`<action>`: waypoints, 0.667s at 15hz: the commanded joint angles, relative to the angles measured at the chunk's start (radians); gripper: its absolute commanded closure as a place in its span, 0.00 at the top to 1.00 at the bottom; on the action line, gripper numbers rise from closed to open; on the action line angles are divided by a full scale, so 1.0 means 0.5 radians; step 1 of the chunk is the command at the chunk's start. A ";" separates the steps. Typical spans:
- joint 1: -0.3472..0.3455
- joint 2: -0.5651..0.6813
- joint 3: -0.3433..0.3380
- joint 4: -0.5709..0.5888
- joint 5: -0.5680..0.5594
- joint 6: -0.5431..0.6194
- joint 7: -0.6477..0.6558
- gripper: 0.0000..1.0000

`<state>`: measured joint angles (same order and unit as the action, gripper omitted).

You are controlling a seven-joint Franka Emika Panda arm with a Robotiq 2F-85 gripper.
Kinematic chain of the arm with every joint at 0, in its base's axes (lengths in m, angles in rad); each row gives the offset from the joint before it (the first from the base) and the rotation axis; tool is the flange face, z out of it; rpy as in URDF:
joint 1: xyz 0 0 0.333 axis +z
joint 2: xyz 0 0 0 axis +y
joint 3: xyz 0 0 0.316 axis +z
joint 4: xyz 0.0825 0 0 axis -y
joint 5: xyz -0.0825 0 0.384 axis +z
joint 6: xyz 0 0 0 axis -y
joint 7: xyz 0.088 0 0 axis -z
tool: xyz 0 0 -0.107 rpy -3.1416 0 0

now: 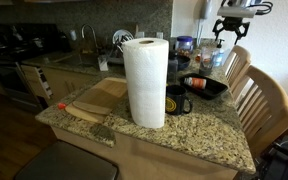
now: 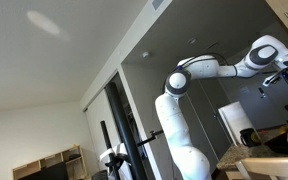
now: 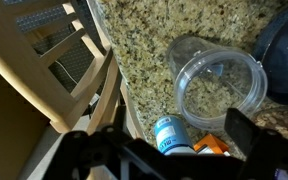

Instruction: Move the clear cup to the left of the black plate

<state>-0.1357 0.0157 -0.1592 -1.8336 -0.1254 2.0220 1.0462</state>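
Observation:
The clear cup [image 3: 219, 85] stands upright on the granite counter; in the wrist view I look down into its open mouth. The black plate [image 3: 286, 48] lies just beside it at the right edge of that view. In an exterior view the plate [image 1: 205, 86] sits to the right of the paper towel roll, with the clear cup [image 1: 217, 62] faint beyond it. My gripper [image 1: 231, 40] hangs open and empty, well above the cup. In the wrist view its fingers [image 3: 159, 150] spread wide at the bottom, holding nothing.
A tall paper towel roll [image 1: 144, 82], a black mug [image 1: 177, 101] and a cutting board [image 1: 102, 97] stand on the counter. A blue-lidded container [image 3: 170, 134] and an orange item [image 3: 210, 147] lie near the cup. Wooden chairs [image 1: 266, 100] line the counter edge [image 3: 119, 85].

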 commanded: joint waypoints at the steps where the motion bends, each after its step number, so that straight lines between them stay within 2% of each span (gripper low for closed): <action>1: -0.007 0.002 0.006 0.007 0.001 -0.006 -0.003 1.00; 2: -0.007 0.002 0.006 0.007 0.001 -0.006 -0.003 1.00; 7: 0.023 0.344 0.034 0.077 0.045 -0.039 -0.035 1.00; 8: 0.028 0.183 0.019 0.006 0.011 -0.007 -0.011 1.00; 10: 0.046 0.305 0.017 0.015 0.013 -0.003 -0.010 1.00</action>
<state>-0.1210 0.1689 -0.1417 -1.8275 -0.1207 2.0225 1.0432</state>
